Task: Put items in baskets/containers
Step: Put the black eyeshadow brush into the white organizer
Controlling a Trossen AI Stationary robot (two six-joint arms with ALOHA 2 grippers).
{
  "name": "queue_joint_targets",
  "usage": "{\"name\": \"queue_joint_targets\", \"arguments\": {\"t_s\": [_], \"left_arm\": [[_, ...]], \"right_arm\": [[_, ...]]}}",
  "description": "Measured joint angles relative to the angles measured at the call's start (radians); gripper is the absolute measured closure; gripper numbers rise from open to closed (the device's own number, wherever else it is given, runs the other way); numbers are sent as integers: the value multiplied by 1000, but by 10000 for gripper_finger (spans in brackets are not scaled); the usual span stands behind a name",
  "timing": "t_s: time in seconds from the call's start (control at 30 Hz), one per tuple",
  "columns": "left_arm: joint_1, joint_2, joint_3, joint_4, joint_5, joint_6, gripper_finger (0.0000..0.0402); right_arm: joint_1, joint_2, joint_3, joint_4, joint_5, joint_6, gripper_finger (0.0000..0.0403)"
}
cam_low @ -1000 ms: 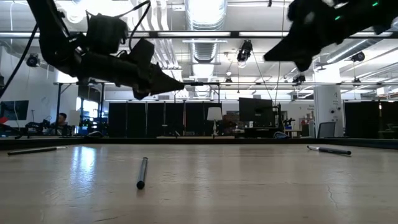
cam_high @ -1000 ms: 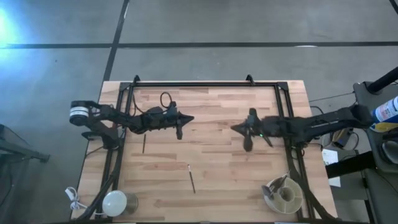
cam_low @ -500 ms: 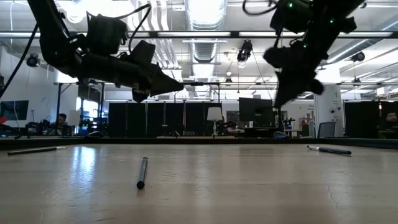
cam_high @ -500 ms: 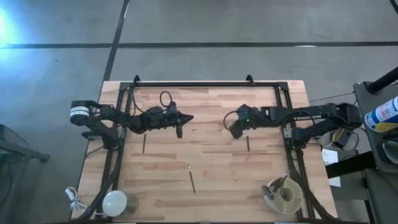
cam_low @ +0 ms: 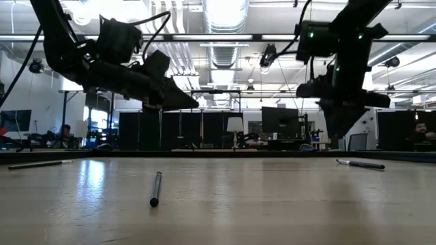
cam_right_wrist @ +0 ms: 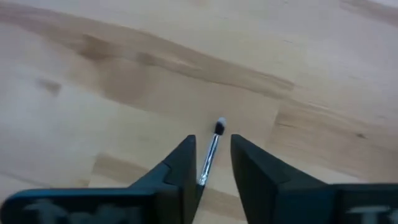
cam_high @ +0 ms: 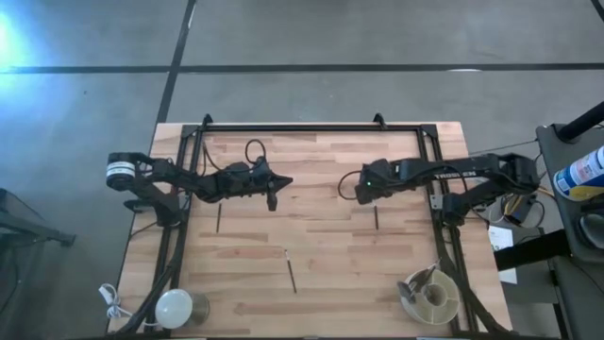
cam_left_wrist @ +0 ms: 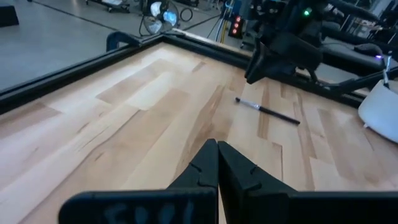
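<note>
Three thin brushes lie flat on the wooden table: one on the left (cam_high: pixel 219 219), one near the front (cam_high: pixel 291 269), one right of centre (cam_high: pixel 377 218). The round cream tub (cam_high: pixel 440 300) stands at the near right corner with brushes (cam_high: pixel 416 284) sticking out of it. My right gripper (cam_high: pixel 357 190) hangs above the table, pointing down and open. In its wrist view a brush (cam_right_wrist: pixel 211 152) shows on the table through the gap between its fingers. My left gripper (cam_high: pixel 283 179) hovers shut at centre left, nearly level (cam_left_wrist: pixel 217 149).
A black frame (cam_high: pixel 311 127) runs along the table's far edge and both sides. A white dome with a cord (cam_high: pixel 175 307) sits at the near left corner. Bare wood lies between the two grippers and along the middle of the table.
My right gripper has come down toward the table and has tipped from nearly level to pointing steeply down, its wrist rolling as it went. The brushes and my left arm have stayed where they were.
</note>
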Motion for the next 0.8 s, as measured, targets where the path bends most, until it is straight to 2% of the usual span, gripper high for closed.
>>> {"name": "queue_joint_targets", "arguments": {"t_s": [0.13,0.27,0.57,0.8], "left_arm": [[0,0,0,-10,0,0,401],[0,0,0,-10,0,-1,401],[0,0,0,-10,0,-1,401],[0,0,0,-10,0,-2,401]], "right_arm": [[-46,51,0,3,-19,-4,287],[-72,107,0,9,-31,-8,284],[-79,196,0,91,-97,-17,322],[-79,243,4,101,-101,-44,358]]}}
